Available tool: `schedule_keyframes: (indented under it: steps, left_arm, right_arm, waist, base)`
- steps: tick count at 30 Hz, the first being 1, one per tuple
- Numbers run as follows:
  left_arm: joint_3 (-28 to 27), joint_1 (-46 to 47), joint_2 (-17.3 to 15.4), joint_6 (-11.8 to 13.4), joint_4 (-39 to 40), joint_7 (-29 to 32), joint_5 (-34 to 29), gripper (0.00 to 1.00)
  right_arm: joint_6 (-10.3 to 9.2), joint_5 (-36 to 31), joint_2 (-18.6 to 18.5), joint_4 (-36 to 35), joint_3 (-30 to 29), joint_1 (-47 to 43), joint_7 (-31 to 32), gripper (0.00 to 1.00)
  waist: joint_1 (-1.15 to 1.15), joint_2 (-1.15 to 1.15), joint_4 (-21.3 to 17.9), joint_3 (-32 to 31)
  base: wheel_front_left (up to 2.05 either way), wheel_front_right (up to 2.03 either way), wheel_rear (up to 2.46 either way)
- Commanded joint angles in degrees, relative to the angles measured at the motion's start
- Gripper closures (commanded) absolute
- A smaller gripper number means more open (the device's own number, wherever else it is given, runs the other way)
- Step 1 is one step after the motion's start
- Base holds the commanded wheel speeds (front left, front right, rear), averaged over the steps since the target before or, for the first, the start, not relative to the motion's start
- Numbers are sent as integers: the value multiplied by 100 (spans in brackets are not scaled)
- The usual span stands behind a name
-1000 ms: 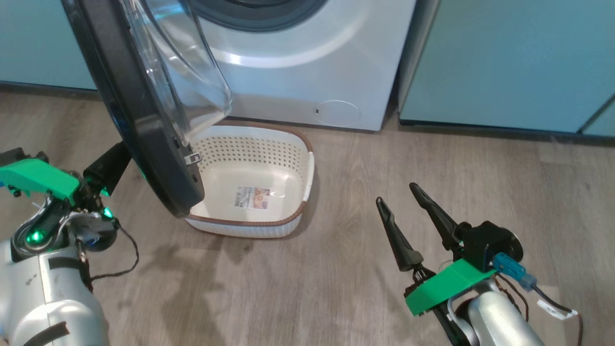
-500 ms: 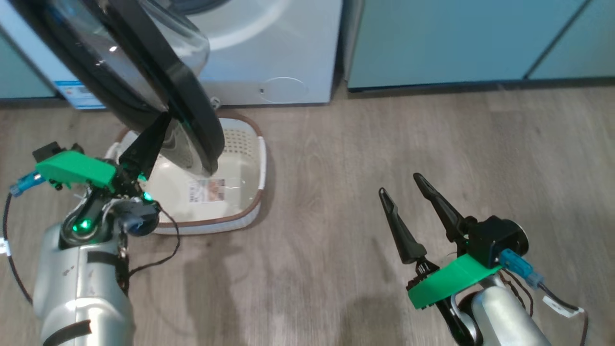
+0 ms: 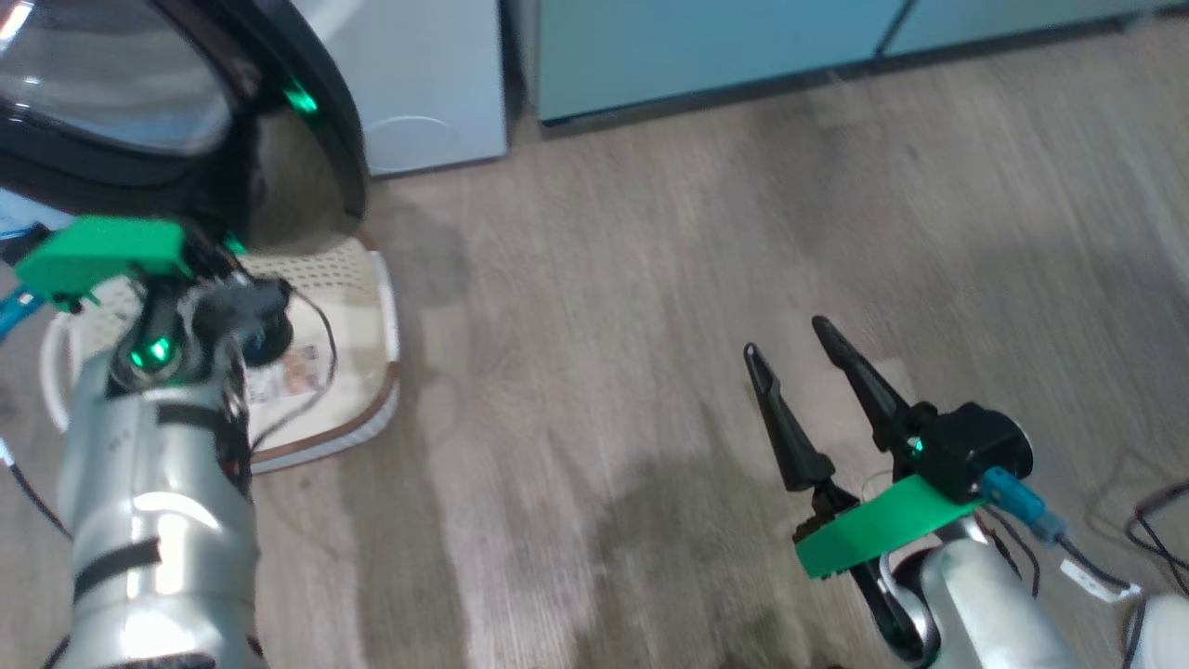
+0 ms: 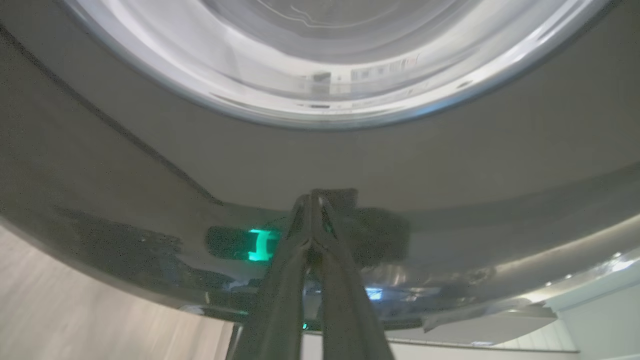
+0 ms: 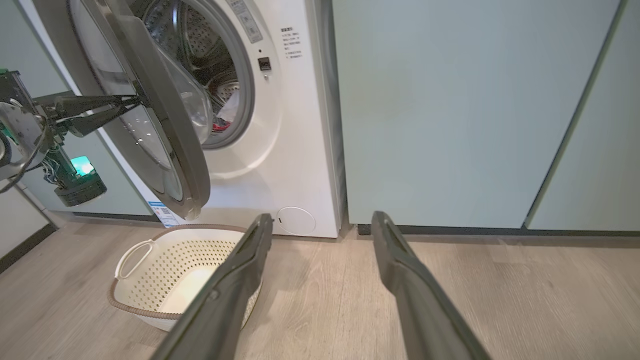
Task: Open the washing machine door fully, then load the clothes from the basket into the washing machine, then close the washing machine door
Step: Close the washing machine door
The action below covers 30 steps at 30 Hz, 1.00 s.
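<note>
Black rim of washing machine door point(image 4: 450, 165) meets my left gripper point(image 4: 311, 200), fingers pinched together as a pusher for closing; right gripper point(image 3: 788, 341) splayed, parked clear.

The washing machine door point(image 5: 160, 110) stands partly open above the cream basket point(image 5: 165, 250) on the wood floor point(image 5: 325, 310). The left hand point(image 5: 134, 101), fingers pinched together, meets the door's outer face. A red patch, probably the clothes point(image 5: 220, 125), shows in the drum point(image 5: 200, 45). The right hand point(image 5: 322, 222) hangs with its fingers spread wide, facing the washing machine point(image 5: 300, 150).
</note>
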<state>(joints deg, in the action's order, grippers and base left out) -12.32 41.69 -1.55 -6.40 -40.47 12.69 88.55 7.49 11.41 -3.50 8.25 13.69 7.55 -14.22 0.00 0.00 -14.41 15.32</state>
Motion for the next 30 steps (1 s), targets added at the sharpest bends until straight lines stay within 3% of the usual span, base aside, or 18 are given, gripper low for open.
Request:
schedule_keyframes:
  steps: [1, 18, 24, 30]
  left_arm:
    - [-175, 311, -133, -45, 110, -139, 86, 100]
    - [-597, 1564, -422, -107, -226, -2015, -231, 100]
    - [-568, 1647, -425, -108, -264, -2133, -244, 100]
    - [-421, 1386, -339, -108, -234, -1928, -168, 100]
  right_arm:
    - [0, 57, 57, -212, 100, 156, -73, 0]
    - [0, 657, 61, -377, 155, 248, -77, 0]
    - [0, 685, 62, -372, 110, 249, -77, 0]
    - [0, 637, 62, -353, 71, 246, -77, 0]
  waist:
    - [0, 0, -264, 219]
    - [0, 0, -1334, 683]
    - [0, 0, -1372, 660]
    - [0, 0, -1170, 530]
  base:
    - [0, 0, 0]
    - [0, 0, 0]
    - [0, 0, 0]
    - [0, 0, 0]
